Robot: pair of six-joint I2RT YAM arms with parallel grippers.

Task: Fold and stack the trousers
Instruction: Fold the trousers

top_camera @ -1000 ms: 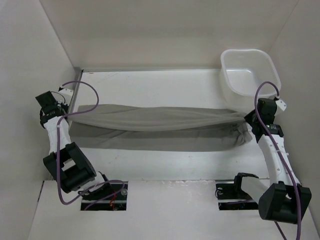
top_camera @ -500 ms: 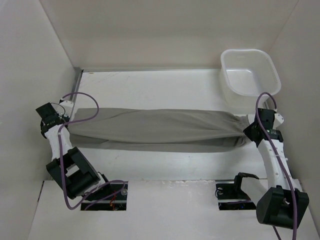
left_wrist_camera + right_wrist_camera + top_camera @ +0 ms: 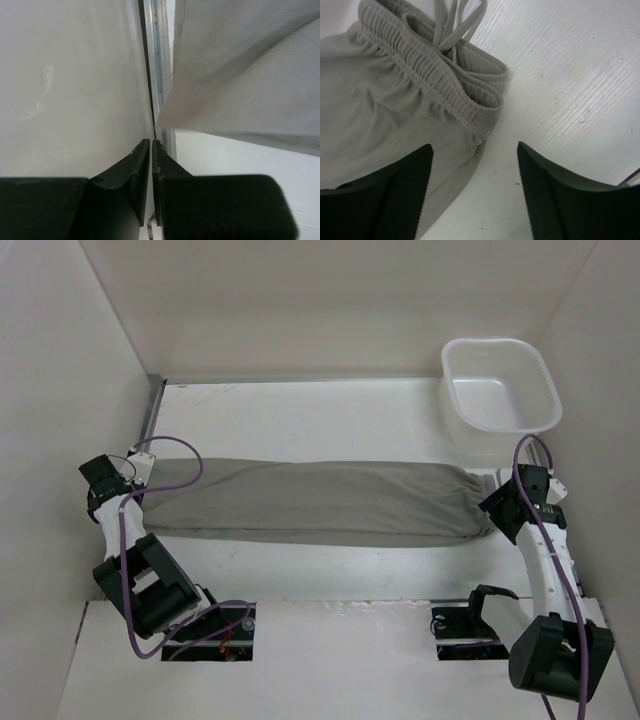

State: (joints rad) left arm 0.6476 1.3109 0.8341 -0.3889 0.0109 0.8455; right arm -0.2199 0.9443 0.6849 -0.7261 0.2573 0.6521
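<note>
Spreading trousers [image 3: 310, 502] flat for folding: we judge left pincer [image 3: 151, 142] shut but empty, just short of hem [image 3: 167, 112]; right pincer [image 3: 474, 147] apart, waistband [image 3: 435, 80] just ahead.

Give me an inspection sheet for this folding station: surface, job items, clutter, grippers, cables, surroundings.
Surface: white table, finely ribbed and lightly scuffed in the right wrist view.
Job's things: trousers lying flat across the table, waistband and drawstring at the right end.
Clutter: white tub at the far right corner.
Grippers: left gripper shut, cloth corner just beyond its tips; right gripper open at the waistband corner.
Cables: purple cables looped along both arms.
Surroundings: white walls; metal strip along the left wall.
</note>
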